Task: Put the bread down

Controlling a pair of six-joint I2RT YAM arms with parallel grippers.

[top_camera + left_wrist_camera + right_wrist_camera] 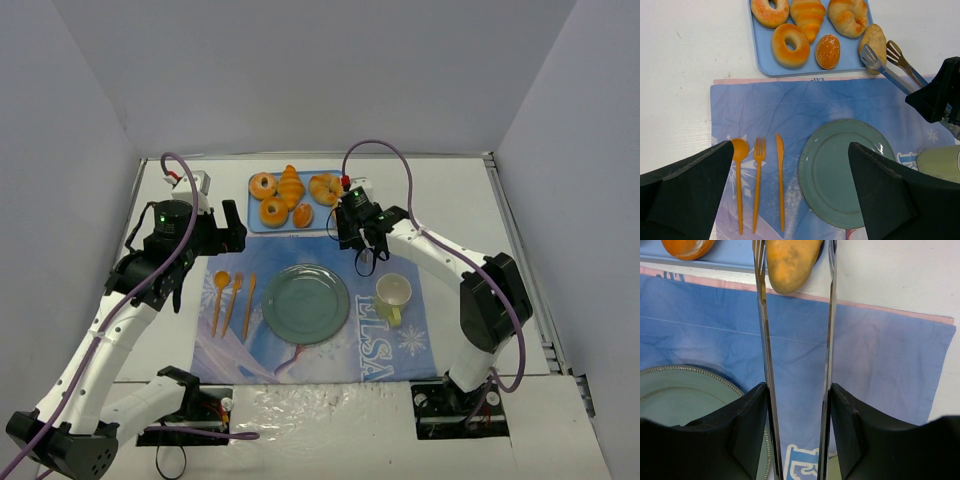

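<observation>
**A:** Where is the bread (pixel 790 262)?

**B:** It lies at the near right corner of the blue tray (pixel 811 71). One end pokes out past the tray's edge toward the mat (pixel 765 105).

**A:** And the right hand (pixel 797 390)?

**B:** It is closed part way onto a pair of metal tongs (pixel 868 53), with one finger pressing each arm from outside. The tongs reach toward the tray. Their tips stand apart, with the bread between them. The tip on the tray's side is right against the bread, but I cannot tell whether it touches. The other tip is off the tray, over the white tabletop (pixel 690 50).

**A:** What about the left hand (pixel 790 147)?

**B:** It is spread wide with nothing in it, and it hangs above the left part of the mat.

**A:** What sits on the mat?

**B:** A green plate (pixel 840 175) is in the middle. A spoon (pixel 739 150), fork (pixel 759 160) and knife (pixel 780 175), all orange, lie side by side just left of it. A pale cup (pixel 393 292) stands to its right, near the right arm.

**A:** What else is on the tray?

**B:** There are two doughnuts (pixel 779 50), a croissant (pixel 808 15), a twisted roll (pixel 847 17) and a small round bun (pixel 828 51). The bun lies just beside the bread, between it and the nearer doughnut.
</observation>
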